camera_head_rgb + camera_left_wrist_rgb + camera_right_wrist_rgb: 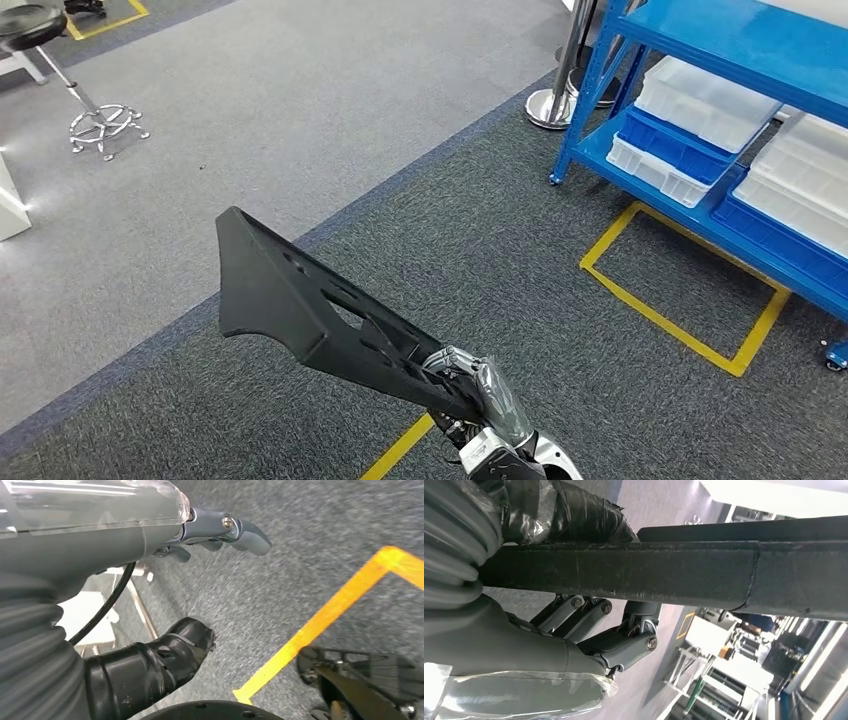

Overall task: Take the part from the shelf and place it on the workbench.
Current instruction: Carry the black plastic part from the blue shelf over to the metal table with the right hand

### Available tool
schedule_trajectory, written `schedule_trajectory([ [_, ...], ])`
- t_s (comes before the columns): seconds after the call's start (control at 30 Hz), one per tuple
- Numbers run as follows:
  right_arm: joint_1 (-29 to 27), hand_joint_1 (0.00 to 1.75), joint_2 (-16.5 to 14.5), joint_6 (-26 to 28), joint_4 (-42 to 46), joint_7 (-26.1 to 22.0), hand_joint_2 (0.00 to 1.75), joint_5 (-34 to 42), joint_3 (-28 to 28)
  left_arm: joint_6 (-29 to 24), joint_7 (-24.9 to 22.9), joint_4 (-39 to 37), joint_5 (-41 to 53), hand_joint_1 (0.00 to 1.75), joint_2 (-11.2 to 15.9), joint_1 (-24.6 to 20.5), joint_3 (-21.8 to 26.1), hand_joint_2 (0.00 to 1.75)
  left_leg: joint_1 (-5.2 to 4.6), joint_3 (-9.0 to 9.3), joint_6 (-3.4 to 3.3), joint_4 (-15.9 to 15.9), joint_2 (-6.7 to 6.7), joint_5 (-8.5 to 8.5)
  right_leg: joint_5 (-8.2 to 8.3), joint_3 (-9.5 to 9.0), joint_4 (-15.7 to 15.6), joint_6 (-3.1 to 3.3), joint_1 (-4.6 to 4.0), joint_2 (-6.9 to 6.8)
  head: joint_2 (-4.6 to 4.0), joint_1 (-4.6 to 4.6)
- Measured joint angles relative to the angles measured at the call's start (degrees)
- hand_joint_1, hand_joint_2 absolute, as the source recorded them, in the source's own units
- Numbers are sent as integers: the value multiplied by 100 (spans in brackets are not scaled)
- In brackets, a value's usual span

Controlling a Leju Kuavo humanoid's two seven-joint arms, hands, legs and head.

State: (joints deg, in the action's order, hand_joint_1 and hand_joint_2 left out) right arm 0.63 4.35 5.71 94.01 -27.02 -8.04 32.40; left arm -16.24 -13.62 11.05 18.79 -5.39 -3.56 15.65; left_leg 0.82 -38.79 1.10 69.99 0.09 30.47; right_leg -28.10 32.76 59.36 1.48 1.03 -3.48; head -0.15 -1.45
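We see our right hand (478,392) gripping the long black plastic part (310,315) by one end, above the grey carpet (520,250), left of the blue metal shelf (720,60). Our left hand (220,532) hangs with fingers loosely curled, holding nothing.

The blue shelf (700,110) runs off the picture's top and right edges, the black part (320,315) hides some of the right hand (480,395), and the carpet under the left hand (200,535) looks blurry.
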Motion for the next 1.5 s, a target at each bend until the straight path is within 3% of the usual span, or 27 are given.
schedule_trajectory([
  [0.1,5,175,0,2,14,-1,175,0,2,11,0,1,9,0,5,-14,0,175,-50,539,-93,-1048,294,-368,-31,-42,1,-62,-30,-151,0,-2],
  [0.13,7,175,0,2,20,-1,175,0,3,13,-1,1,11,0,5,-20,0,175,-72,580,-129,-1156,334,-369,-37,-52,-1,-91,-39,-195,0,-4],
  [0.2,14,175,0,3,27,-1,175,-2,8,13,-5,1,15,0,5,-15,0,175,-83,581,-200,-1181,231,-382,-44,-83,-21,-160,-45,-276,0,-6],
  [0.23,19,175,1,5,31,-1,175,-2,10,13,-8,1,17,0,5,-7,0,175,-72,600,-234,-1215,180,-400,-67,-101,-12,-197,-37,-250,0,-8],
  [0.3,33,175,1,8,40,-4,175,-2,14,13,-15,0,19,0,5,-5,0,175,-37,650,-306,-1286,76,-451,-268,-6,251,-253,-25,-6,0,-15],
  [0.37,36,175,2,10,36,-3,175,-2,15,12,-14,0,17,0,7,-19,0,175,-36,637,-345,-1296,-34,-470,-624,316,924,-264,-15,258,0,-20],
  [0.43,45,175,2,10,13,6,175,-1,17,10,-3,0,11,0,8,-31,0,175,-46,624,-354,-1279,-173,-470,-769,595,1459,-263,-17,318,0,-20],
  [0.47,63,175,2,8,1,9,175,2,22,10,2,0,6,0,8,-31,1,175,-48,621,-352,-1263,-249,-465,-674,607,1446,-258,-17,328,0,-20],
  [0.5,89,175,0,6,-10,11,175,4,28,9,5,1,1,0,8,-33,1,175,-49,622,-345,-1239,-325,-455,-477,512,1214,-248,-14,350,0,-20],
  [0.57,152,175,-2,0,-29,19,175,9,45,9,8,1,-7,0,8,-34,4,175,-51,603,-312,-1173,-461,-423,-106,209,496,-215,6,569,0,-20],
  [0.63,199,175,-11,-7,-47,32,175,12,63,12,8,1,-12,0,9,-39,7,175,-46,537,-251,-1118,-582,-408,-8,55,116,-191,14,796,0,-16],
  [0.67,216,175,-19,-12,-57,41,175,13,72,13,8,0,-17,0,9,-39,8,175,-38,504,-213,-1112,-644,-416,-27,48,95,-178,3,825,0,-14],
  [0.73,256,175,-50,-21,-70,59,175,13,82,14,7,-1,-32,0,20,-24,11,175,-17,468,-137,-1110,-701,-425,-10,21,47,-130,11,703,0,-14],
  [0.8,304,175,-99,-24,-75,68,175,15,87,14,-1,-1,-42,0,31,-18,13,175,-27,355,-70,-885,-468,-288,5,-28,-11,-63,39,552,0,10],
  [0.87,331,175,-129,-25,-84,75,175,19,89,15,-8,0,-45,0,34,-33,14,175,-21,42,-11,-256,-167,32,-7,-56,-29,-13,24,380,0,34],
  [0.93,338,175,-134,-28,-107,83,175,21,93,15,-9,1,-45,0,37,-39,16,175,2,-275,32,336,-77,224,-29,-65,-27,5,11,207,0,34],
  [0.97,340,175,-136,-31,-119,86,175,23,99,16,-9,1,-44,0,39,-31,17,175,11,-307,45,379,-58,170,-41,-73,-26,1,11,130,0,34],
  [1.0,345,175,-138,-33,-127,88,175,25,108,16,-9,1,-44,0,44,-21,19,175,18,-220,49,198,-31,17,-54,-86,-25,-8,11,65,0,34],
  [1.1,377,175,-143,-33,-132,93,175,30,132,19,-8,1,-42,0,63,-14,20,175,-6,332,-20,-882,218,-458,-109,-148,-21,-71,-9,-93,0,32],
  [1.17,398,175,-144,-33,-132,96,175,32,143,20,-8,1,-41,0,66,-21,22,175,-50,446,-101,-1129,278,-483,-132,-172,-26,-132,-32,-175,0,28],
  [1.2,408,175,-144,-33,-132,97,175,33,154,20,-8,1,-40,0,67,-17,23,175,-62,442,-142,-1139,217,-492,-136,-187,-36,-164,-38,-214,0,28],
  [1.23,415,175,-145,-33,-132,97,175,33,166,20,-8,1,-40,0,67,-7,23,175,-51,451,-180,-1160,168,-502,-148,-203,-45,-200,-30,-216,0,26],
  [1.3,431,175,-146,-33,-132,98,175,38,184,21,-9,1,-42,0,70,7,25,175,-26,487,-255,-1224,78,-532,-277,-170,96,-253,-5,-25,0,25],
  [1.37,438,175,-146,-33,-136,101,175,52,185,27,-10,1,-43,0,75,-2,26,175,-17,502,-304,-1252,-15,-548,-604,108,692,-268,18,239,0,23],
  [1.43,431,175,-141,-35,-157,108,175,64,186,31,-9,1,-43,0,78,-14,30,175,-27,498,-324,-1243,-138,-547,-850,488,1399,-270,18,321,0,24],
  [1.47,428,175,-139,-36,-169,111,175,67,187,31,-9,1,-44,0,78,-15,32,175,-31,499,-327,-1235,-206,-544,-823,586,1534,-270,18,331,0,23],
  [1.5,429,175,-138,-37,-178,112,175,68,187,31,-9,1,-45,0,78,-14,35,175,-33,501,-323,-1221,-279,-538,-677,577,1440,-263,19,342,0,25],
])
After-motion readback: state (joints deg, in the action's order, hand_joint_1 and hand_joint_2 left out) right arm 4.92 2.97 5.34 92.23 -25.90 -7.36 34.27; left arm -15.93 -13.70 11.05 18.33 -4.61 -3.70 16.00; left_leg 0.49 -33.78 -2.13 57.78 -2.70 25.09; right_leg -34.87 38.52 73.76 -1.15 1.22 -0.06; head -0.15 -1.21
